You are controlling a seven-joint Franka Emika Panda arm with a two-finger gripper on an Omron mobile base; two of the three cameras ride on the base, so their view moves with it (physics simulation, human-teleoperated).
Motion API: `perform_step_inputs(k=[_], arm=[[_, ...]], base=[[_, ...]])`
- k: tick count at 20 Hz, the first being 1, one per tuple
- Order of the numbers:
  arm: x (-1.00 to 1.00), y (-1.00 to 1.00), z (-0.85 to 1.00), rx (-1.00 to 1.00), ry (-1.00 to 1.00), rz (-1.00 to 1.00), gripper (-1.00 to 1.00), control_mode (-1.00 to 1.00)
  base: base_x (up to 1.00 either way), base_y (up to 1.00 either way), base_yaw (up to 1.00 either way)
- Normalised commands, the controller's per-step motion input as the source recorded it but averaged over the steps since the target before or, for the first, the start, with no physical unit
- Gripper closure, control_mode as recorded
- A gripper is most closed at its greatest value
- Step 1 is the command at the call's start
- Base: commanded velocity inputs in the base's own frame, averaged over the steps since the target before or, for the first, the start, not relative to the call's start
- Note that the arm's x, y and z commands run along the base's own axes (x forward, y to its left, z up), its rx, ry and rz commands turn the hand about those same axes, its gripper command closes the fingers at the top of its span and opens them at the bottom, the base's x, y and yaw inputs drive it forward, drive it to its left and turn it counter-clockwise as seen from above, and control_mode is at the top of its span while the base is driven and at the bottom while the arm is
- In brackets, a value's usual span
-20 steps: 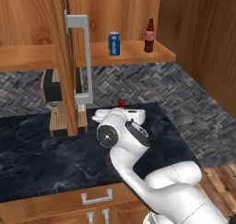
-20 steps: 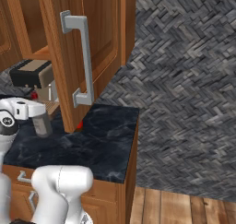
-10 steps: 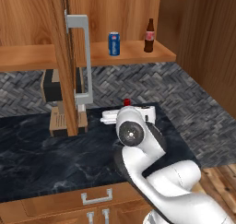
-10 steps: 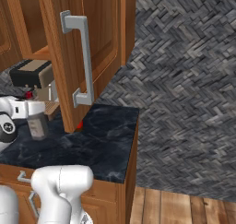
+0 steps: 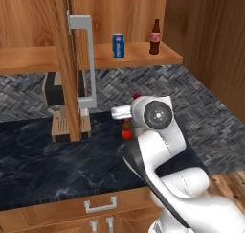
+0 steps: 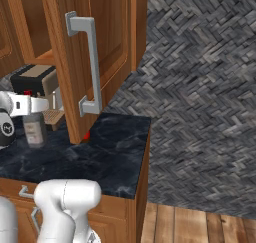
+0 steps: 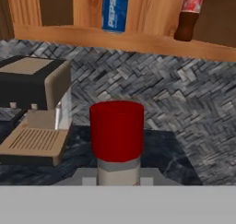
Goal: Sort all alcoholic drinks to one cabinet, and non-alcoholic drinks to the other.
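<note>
The liquor bottle (image 6: pixel 35 128) is held upright, red cap up, above the countertop. The gripper (image 6: pixel 34 107) reaches in level, clamped tight around its neck.

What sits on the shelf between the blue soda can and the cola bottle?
Nothing: in the left base view the wooden shelf is bare between the blue soda can and the cola bottle. The hand view shows the same gap.

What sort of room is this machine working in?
It looks like a kitchen, computer-rendered: a dark marble counter with a drawer beneath, wooden wall cabinets with an open door, a coffee machine, and a soda can and a cola bottle on the shelf.
</note>
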Motion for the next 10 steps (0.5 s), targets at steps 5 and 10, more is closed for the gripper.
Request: perform_step_inputs(k=[5,10], arm=[[0.0,0.0,0.48,0.02,0.0,0.05,1.0,-1.0],[-0.05,0.0,0.37,0.01,0.0,0.03,1.0,-1.0]], base=[[0.0,0.0,0.0],[0.0,0.0,0.0]])
